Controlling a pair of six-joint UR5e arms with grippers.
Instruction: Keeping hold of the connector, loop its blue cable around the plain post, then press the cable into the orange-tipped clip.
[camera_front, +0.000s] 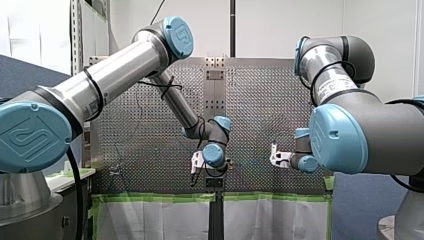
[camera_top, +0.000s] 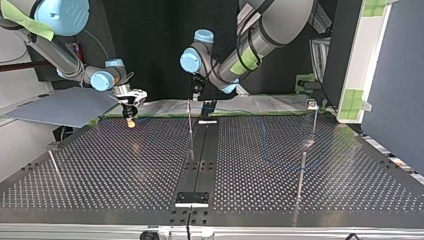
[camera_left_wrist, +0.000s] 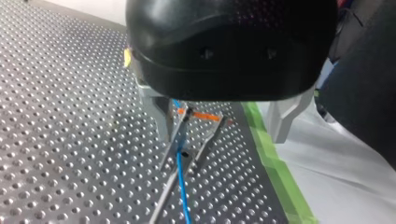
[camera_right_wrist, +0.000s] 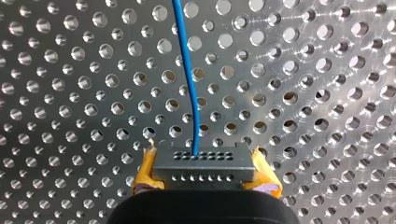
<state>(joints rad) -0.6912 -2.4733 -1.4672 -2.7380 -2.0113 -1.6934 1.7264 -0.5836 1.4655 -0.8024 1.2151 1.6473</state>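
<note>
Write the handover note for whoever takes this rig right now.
Right gripper: shut on the connector, with yellow pads on either side.
Left gripper: open, fingers straddling the orange-tipped clip.
Blue cable: runs from the connector over the perforated table and passes at the clip.
Done: connector held. A faint blue curve lies by the plain post, so the loop is likely but unconfirmed.
Left: confirm the cable is seated in the clip and press it in if not.
</note>
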